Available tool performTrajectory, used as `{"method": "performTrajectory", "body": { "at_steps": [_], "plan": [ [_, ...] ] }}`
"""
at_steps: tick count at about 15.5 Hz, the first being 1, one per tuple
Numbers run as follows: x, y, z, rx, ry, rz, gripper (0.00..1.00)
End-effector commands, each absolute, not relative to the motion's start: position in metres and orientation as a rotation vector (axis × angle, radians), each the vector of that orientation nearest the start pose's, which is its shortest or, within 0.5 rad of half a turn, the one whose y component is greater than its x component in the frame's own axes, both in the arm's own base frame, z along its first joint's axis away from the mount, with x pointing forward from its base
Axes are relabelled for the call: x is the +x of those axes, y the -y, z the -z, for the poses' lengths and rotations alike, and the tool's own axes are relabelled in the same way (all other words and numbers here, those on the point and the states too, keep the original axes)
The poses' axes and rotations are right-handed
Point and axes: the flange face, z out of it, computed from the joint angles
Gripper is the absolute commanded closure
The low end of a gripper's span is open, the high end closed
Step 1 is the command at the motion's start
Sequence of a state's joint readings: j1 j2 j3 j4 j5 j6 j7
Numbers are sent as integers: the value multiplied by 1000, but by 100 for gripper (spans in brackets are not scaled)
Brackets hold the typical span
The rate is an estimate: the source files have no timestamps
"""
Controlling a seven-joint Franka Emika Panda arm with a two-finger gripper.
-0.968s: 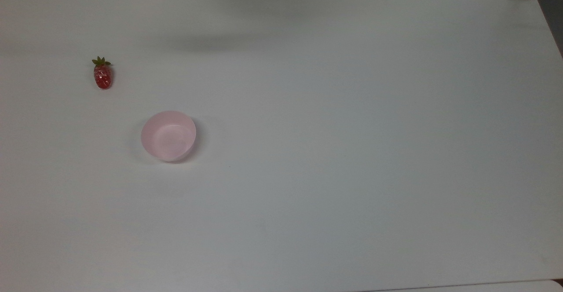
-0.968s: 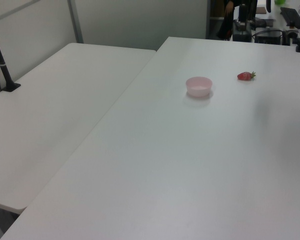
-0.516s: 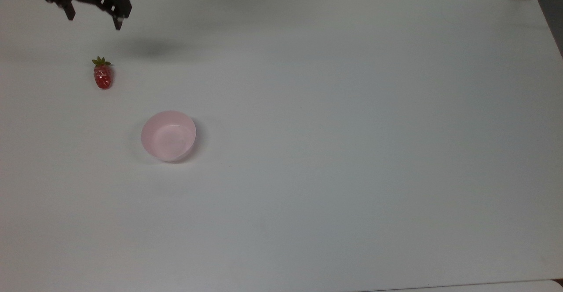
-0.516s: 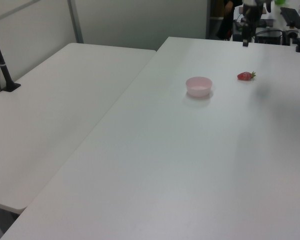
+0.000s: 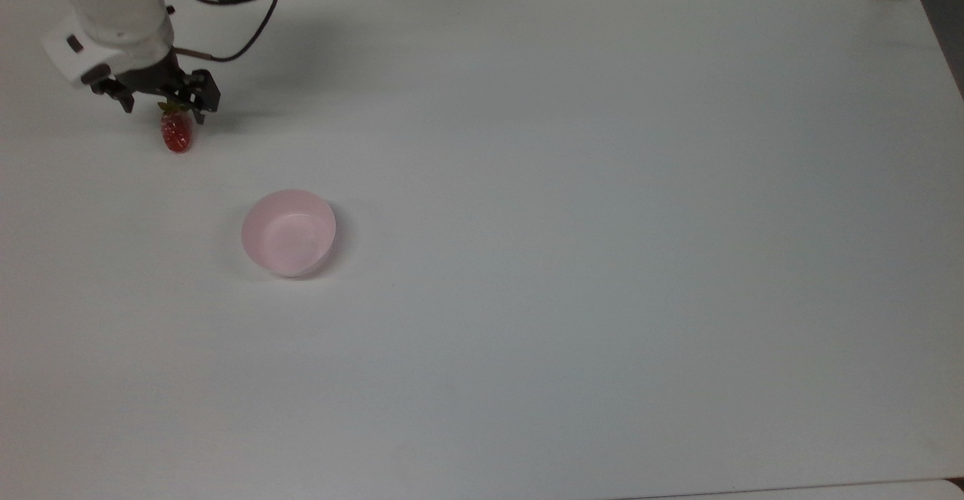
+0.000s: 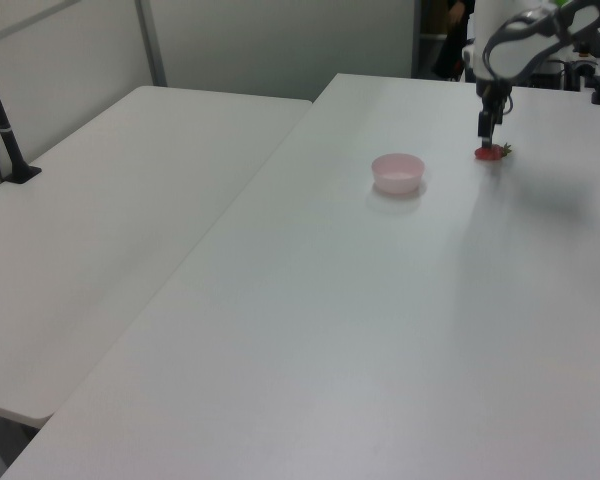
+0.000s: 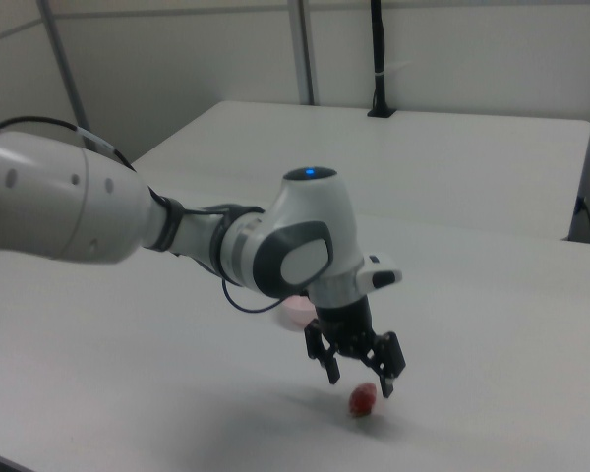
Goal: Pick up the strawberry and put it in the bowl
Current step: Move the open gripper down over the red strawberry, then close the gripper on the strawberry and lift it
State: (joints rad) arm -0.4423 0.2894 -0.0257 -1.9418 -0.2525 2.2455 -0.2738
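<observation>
Right view, gripper [image 7: 359, 379] above strawberry [image 7: 363, 400], fingers [image 7: 387, 385] spread

- my top view looks steeply down on the white surface [image 5: 572, 184] from high up, its far edge running along the frame's top.
- my left view sits lower and further back, looking obliquely along the surface toward its far end, with a second table [image 6: 110, 230] at the left view's left.
- my right view is the nearest, set low and looking across the surface at the arm [image 7: 177, 236] from close by.
- all three share the patch around the strawberry [image 5: 177, 132] and the bowl [image 5: 288, 233].
</observation>
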Motion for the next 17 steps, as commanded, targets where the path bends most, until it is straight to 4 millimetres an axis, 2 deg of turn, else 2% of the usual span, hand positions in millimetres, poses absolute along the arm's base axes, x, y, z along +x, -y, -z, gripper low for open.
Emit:
{"method": "performTrajectory", "body": {
  "at_steps": [1, 2, 3, 4, 7, 9, 11, 13, 15, 17],
  "plan": [
    [544, 288, -309, -3328, -34, -154, 0],
    [545, 288, -306, -3328, -32, -151, 0],
    [545, 288, -307, -3330, -33, -142, 5],
    [545, 289, -307, -3328, -43, -135, 17],
    [544, 293, -308, -3324, -64, -124, 62],
    [545, 293, -309, -3316, -76, -119, 77],
    [546, 288, -310, -3311, -70, -119, 83],
    [548, 286, -325, -3318, -68, -90, 83],
    [558, 270, -364, -3305, -71, -4, 82],
    [581, 249, -397, -3233, -114, 141, 82]
  ]
}}
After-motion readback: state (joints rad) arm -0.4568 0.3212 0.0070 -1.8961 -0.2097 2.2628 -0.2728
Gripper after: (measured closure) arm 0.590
